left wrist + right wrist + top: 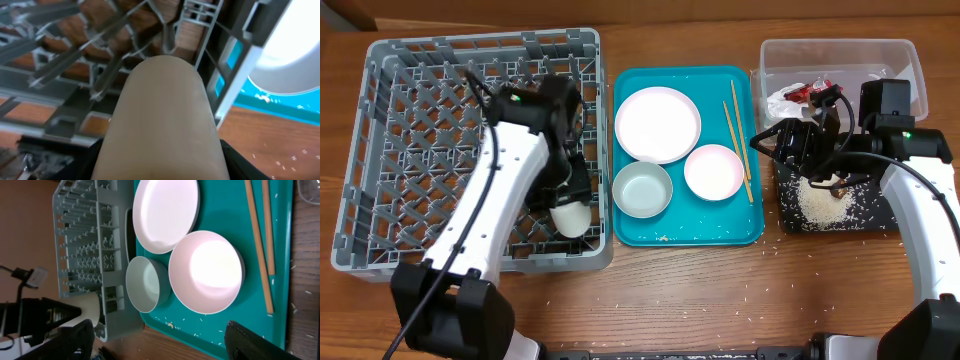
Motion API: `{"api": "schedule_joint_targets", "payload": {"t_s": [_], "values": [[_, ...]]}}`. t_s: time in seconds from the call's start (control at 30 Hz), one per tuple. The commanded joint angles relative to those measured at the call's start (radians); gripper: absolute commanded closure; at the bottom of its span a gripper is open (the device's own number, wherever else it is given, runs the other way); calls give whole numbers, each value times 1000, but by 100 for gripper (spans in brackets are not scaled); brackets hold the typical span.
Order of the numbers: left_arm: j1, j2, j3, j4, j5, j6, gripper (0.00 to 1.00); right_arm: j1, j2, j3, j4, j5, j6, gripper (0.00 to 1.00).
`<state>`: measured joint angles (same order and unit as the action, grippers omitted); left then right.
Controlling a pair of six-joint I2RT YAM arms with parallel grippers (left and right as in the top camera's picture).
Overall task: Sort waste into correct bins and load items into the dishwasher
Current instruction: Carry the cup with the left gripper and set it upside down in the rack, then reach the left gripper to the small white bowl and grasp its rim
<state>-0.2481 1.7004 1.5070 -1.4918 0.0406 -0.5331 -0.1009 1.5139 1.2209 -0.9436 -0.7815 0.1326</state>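
Left gripper (567, 196) pinches small white cup (570, 218) inside grey dish rack (420, 48); right gripper (778, 150) spread wide over left edge of black tray (792, 212)

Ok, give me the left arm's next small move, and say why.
Probably open the left gripper and release the small white cup: it sits low inside the grey dish rack, in the corner nearest the teal tray, with lattice bars right behind it. Whether it touches the bottom is unclear.

White-shelled arms (490, 200) with black joints (555, 105), black fingers (255, 342), thin black cables (480, 92) and green status lights (517, 97).
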Motion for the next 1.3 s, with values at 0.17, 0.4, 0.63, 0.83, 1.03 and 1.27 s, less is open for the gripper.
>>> {"api": "schedule_joint_targets", "payload": {"t_s": [0.17,0.4,0.63,0.83,1.03,1.27], "values": [[-14,-3,-214,211,-53,-69,90,5,5,4,-2,4,-10,15],[-14,-3,-233,229,-39,-69,27,5,5,4,-5,4,-11,15],[-15,-3,-32,84,-11,-38,19,5,5,4,-5,4,-10,15],[-55,-3,234,-17,6,43,19,5,5,4,-5,4,-10,15],[-135,6,276,128,83,159,14,5,5,4,-5,5,-10,15],[-228,122,270,215,51,198,31,5,5,4,-7,22,-10,15]]}}
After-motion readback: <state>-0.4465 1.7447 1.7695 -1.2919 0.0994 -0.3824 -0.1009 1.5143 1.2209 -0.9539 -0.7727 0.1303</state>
